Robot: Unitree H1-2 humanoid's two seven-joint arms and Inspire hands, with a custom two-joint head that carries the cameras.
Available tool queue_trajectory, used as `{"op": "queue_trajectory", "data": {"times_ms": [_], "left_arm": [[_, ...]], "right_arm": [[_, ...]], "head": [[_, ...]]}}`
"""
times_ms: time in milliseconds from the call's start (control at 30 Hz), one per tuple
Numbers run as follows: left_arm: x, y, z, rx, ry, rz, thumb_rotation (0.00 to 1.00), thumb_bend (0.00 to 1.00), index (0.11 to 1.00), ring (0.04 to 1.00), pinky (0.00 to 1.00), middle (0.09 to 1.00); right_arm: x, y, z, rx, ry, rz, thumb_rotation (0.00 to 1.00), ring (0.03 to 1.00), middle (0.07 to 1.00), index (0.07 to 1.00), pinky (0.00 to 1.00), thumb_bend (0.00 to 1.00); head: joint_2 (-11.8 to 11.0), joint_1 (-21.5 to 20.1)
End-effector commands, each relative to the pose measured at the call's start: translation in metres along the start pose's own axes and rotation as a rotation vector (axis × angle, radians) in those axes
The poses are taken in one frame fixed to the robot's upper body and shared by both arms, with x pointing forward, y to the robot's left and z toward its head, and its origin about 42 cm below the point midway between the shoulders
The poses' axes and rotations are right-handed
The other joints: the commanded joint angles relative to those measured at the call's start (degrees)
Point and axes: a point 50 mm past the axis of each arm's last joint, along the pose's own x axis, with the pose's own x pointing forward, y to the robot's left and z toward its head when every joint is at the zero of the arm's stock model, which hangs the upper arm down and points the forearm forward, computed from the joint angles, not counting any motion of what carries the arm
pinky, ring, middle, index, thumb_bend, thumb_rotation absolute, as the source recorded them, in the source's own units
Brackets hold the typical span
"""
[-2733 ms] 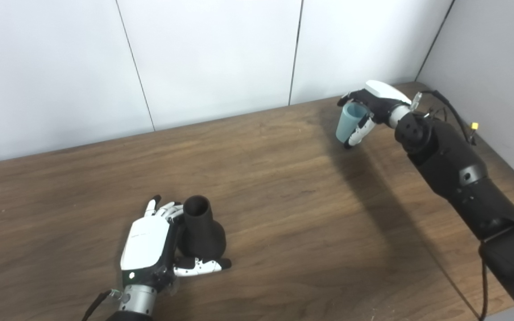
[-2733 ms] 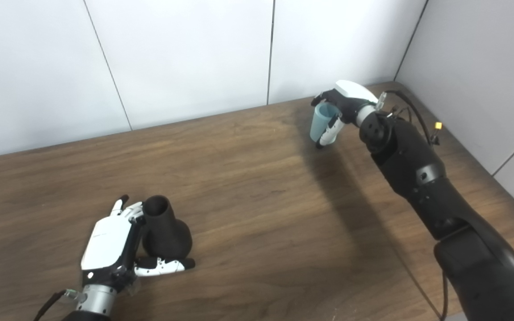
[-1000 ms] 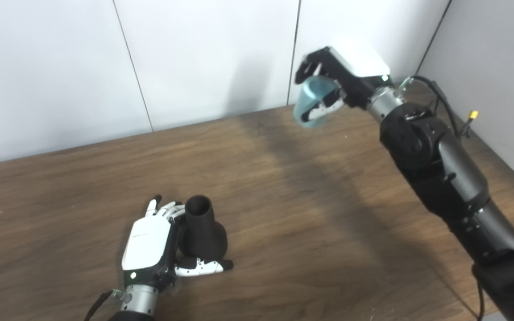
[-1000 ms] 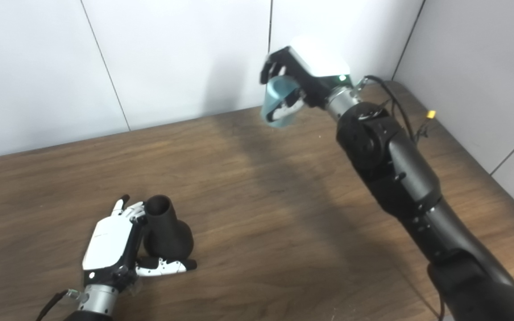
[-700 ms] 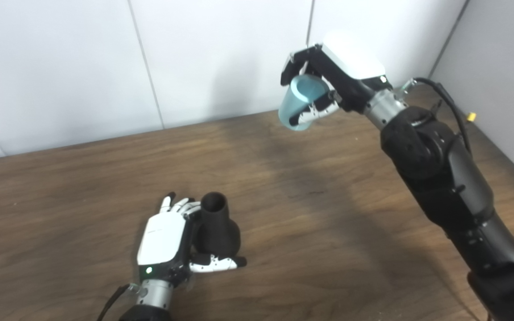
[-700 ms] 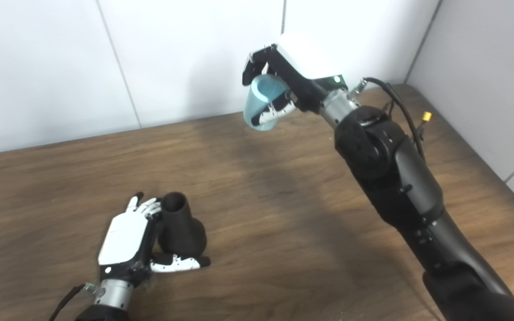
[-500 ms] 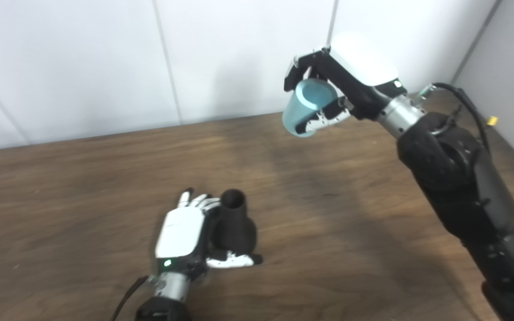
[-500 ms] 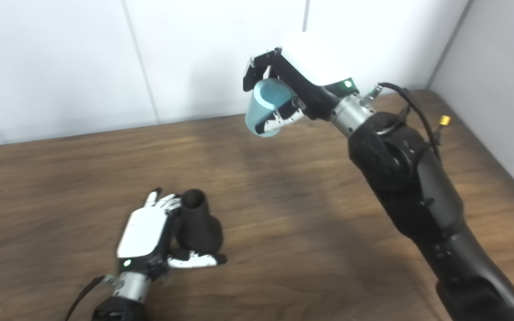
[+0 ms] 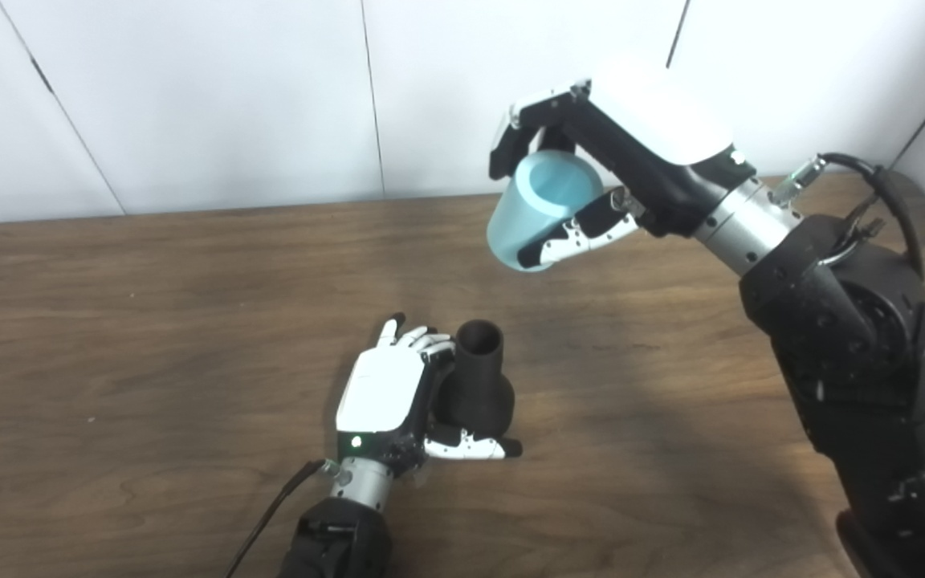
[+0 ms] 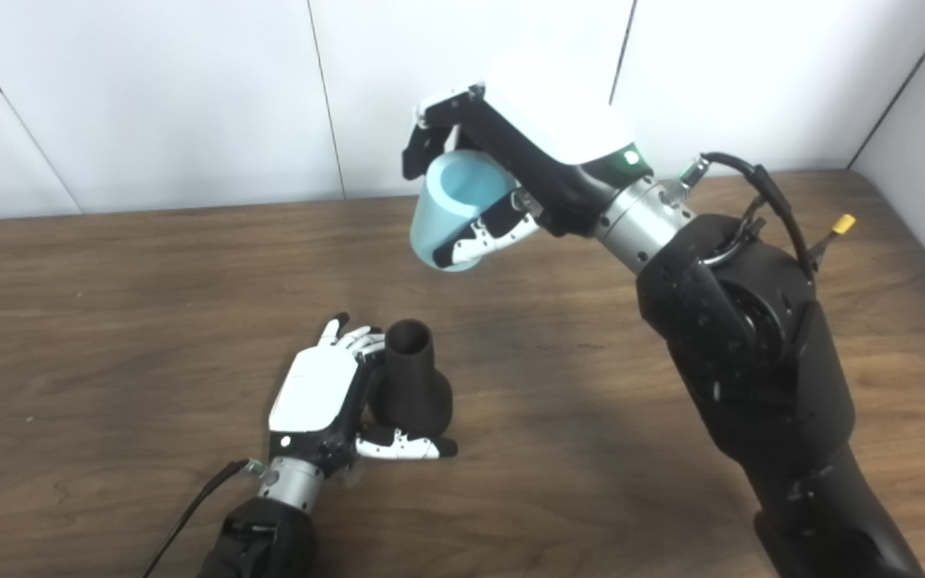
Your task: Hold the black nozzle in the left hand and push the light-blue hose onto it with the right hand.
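the left hand (image 9: 386, 393) cups the upright black nozzle (image 9: 474, 384) on the wooden table (image 9: 149, 321), while the right hand (image 9: 631, 160), wrapped around the light-blue hose (image 9: 539, 207), hangs well apart above the nozzle's open mouth.

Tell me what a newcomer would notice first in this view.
The right hand raised above the table's far side, gripping the light-blue hose, draws the eye first. Next comes the black nozzle, standing upright near the middle of the view, with the left hand cupped around it.

hose (image 9: 533, 210) above nozzle (image 9: 474, 387), rightward, apart.
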Motion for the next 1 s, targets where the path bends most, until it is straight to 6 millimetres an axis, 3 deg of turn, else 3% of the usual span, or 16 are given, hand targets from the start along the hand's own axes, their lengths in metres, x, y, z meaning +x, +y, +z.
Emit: {"op": "queue_trajectory", "data": {"times_ms": [0, 133, 233, 400, 600, 967], "left_arm": [[-0.003, -0.006, 0.005, 0.000, -0.001, -0.030, 0.05, 0.52, 0.485, 0.855, 1.00, 0.757], [-0.003, -0.006, 0.006, -0.001, -0.001, -0.028, 0.05, 0.52, 0.484, 0.855, 1.00, 0.756], [-0.003, -0.005, 0.007, 0.001, 0.003, -0.032, 0.05, 0.52, 0.484, 0.857, 1.00, 0.758], [-0.004, -0.006, 0.007, 0.002, -0.001, -0.028, 0.05, 0.52, 0.484, 0.855, 1.00, 0.757], [-0.004, -0.005, 0.007, -0.003, 0.001, -0.028, 0.05, 0.52, 0.484, 0.861, 1.00, 0.760], [-0.004, -0.004, 0.007, 0.004, -0.003, -0.032, 0.05, 0.52, 0.484, 0.858, 1.00, 0.759]], "right_arm": [[0.003, -0.018, 0.011, -0.037, -0.038, -0.054, 0.00, 0.381, 0.502, 0.521, 0.41, 0.50], [0.003, -0.019, 0.015, -0.050, -0.050, -0.044, 0.00, 0.376, 0.490, 0.518, 0.43, 0.51], [0.003, -0.018, 0.017, -0.034, -0.044, -0.026, 0.00, 0.369, 0.489, 0.518, 0.31, 0.52], [0.002, -0.011, 0.017, 0.019, -0.064, 0.033, 0.00, 0.368, 0.499, 0.511, 0.29, 0.52], [0.001, -0.004, 0.016, 0.066, -0.060, 0.094, 0.00, 0.377, 0.506, 0.492, 0.35, 0.52], [-0.004, 0.009, 0.011, 0.109, -0.029, 0.172, 0.00, 0.398, 0.489, 0.499, 0.37, 0.52]], "head": [[0.0, 0.0], [0.1, 0.0], [0.2, -0.1], [0.3, 0.0], [0.6, 0.0], [0.9, -0.8]]}}
